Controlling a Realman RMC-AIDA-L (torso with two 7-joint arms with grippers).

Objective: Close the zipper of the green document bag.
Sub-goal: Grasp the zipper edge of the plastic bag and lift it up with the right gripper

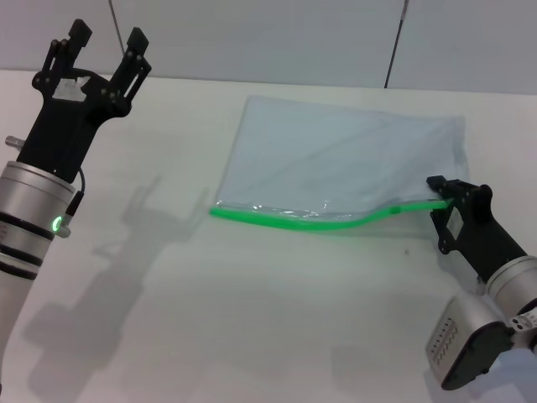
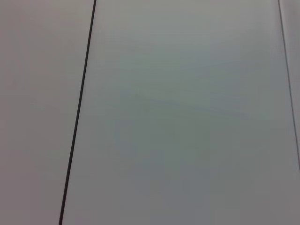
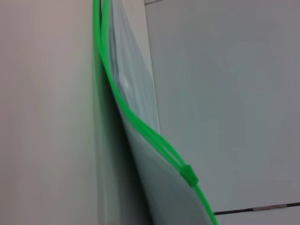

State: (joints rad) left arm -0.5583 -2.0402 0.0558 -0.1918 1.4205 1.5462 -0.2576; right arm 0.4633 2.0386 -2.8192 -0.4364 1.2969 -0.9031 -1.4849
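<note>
My right gripper (image 1: 440,195) is closing on the lifted right end of the zipper (image 1: 310,222) on the green document bag (image 1: 344,155) lying flat on the table (image 1: 210,319); my left gripper (image 1: 107,52) hangs open, well apart.

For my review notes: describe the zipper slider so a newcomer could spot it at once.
Start at the green document bag lying on the white table. Follow the zipper along its near edge toward the right gripper. The slider is the small blocky green tab interrupting that thin strip.
</note>
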